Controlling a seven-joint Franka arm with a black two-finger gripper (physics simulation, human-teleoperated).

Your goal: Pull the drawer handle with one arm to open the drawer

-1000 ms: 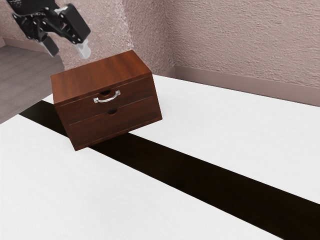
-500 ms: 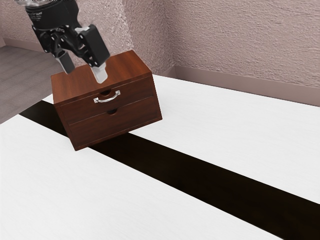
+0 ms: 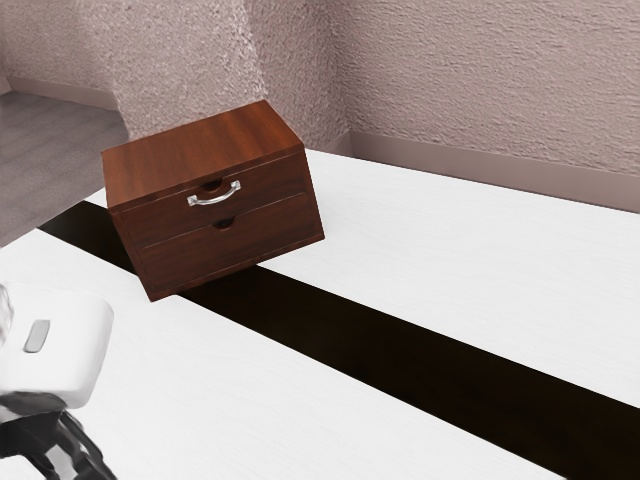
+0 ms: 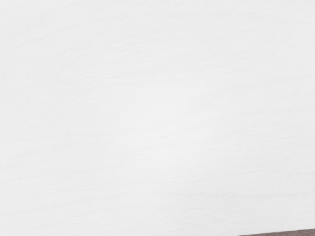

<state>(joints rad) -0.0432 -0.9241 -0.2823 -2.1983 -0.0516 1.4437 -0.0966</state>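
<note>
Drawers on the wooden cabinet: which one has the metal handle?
The upper drawer: a silver handle sits on its front. The lower drawer shows only a small notch at its top edge, with nothing to grip.

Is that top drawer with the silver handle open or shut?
Shut: the top drawer sits flush in the cabinet, with no gap showing.
</note>
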